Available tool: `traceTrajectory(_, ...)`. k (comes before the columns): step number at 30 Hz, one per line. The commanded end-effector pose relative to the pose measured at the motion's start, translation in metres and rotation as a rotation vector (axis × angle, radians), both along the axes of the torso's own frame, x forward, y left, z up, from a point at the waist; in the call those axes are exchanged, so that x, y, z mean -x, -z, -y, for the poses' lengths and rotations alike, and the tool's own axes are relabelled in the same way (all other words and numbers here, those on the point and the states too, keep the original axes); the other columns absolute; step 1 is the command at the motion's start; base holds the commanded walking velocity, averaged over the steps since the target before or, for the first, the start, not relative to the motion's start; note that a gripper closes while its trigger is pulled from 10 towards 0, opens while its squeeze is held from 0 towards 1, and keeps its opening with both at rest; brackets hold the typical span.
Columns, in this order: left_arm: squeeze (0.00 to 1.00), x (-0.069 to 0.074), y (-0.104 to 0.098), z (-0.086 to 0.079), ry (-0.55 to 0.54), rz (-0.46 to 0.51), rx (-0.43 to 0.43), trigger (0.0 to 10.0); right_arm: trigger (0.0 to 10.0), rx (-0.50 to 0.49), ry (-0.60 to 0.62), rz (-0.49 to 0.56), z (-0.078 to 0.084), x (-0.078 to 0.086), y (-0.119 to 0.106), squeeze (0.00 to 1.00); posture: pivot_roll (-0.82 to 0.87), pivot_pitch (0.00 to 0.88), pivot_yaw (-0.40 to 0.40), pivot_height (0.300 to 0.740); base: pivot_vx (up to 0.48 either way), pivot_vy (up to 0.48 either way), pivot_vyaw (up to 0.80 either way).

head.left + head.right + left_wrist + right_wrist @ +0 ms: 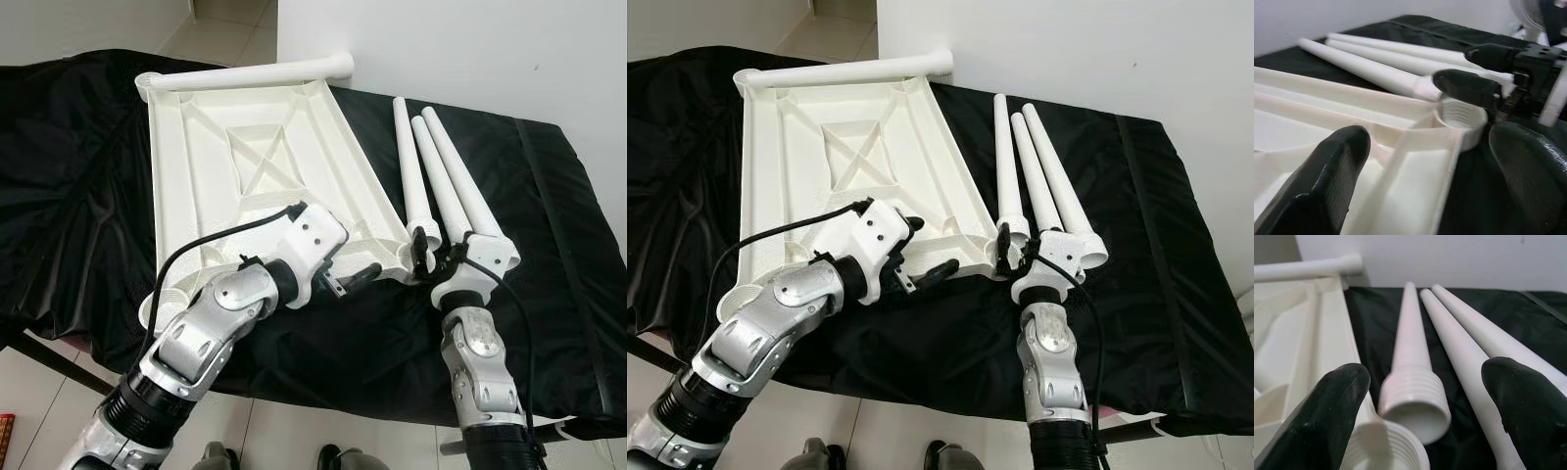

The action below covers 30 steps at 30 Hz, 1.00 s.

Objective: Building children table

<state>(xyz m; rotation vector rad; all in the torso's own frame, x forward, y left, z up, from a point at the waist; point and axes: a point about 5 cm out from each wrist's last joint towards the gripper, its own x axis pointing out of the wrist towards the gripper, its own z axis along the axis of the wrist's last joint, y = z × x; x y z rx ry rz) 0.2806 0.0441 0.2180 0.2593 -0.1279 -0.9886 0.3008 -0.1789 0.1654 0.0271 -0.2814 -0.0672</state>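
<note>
A white plastic tabletop (245, 166) lies upside down on a black cloth. One white leg (255, 73) lies along the far edge. Three loose white legs (446, 186) lie side by side to its right. My left gripper (353, 279) is open at the tabletop's near right corner, its fingers either side of the rim by the threaded socket (1459, 115). My right gripper (1420, 416) is open, its fingers either side of the threaded end of the leftmost loose leg (1410, 357), which lies close to that socket.
The black cloth (549, 245) covers a low surface against a white wall (470, 49). Bare cloth lies right of the legs and left of the tabletop. The near edge drops to a tiled floor (294, 431), where my feet show.
</note>
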Motion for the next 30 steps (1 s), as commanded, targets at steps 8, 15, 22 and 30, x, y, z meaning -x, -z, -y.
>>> traceTrajectory(8, 0.0, -0.02, -0.017, -0.026, -0.032, 0.006, 0.012, 10.0, 10.0, 0.064, -0.134, -0.062, 0.001, -0.007, -0.004, 0.0, 0.06, 0.166, -0.051, 0.74, 0.0, 0.0, 0.0)
traceTrajectory(15, 0.0, -0.028, -0.011, -0.033, -0.092, -0.045, -0.012, 10.0, 10.0, 0.098, -0.161, -0.102, 0.001, -0.011, -0.004, 0.0, 0.06, 0.161, -0.054, 0.74, 0.0, 0.0, 0.0)
traceTrajectory(22, 0.0, -0.037, -0.002, -0.043, -0.135, -0.085, -0.089, 10.0, 10.0, 0.135, -0.245, -0.064, -0.004, -0.012, -0.015, 0.0, 0.06, 0.161, -0.054, 0.74, 0.0, 0.0, 0.0)
traceTrajectory(30, 0.0, -0.036, 0.014, -0.035, -0.043, -0.09, -0.206, 10.0, 10.0, 0.118, -0.25, -0.062, -0.003, -0.008, -0.017, 0.0, 0.05, 0.151, -0.051, 0.74, 0.0, 0.0, 0.0)
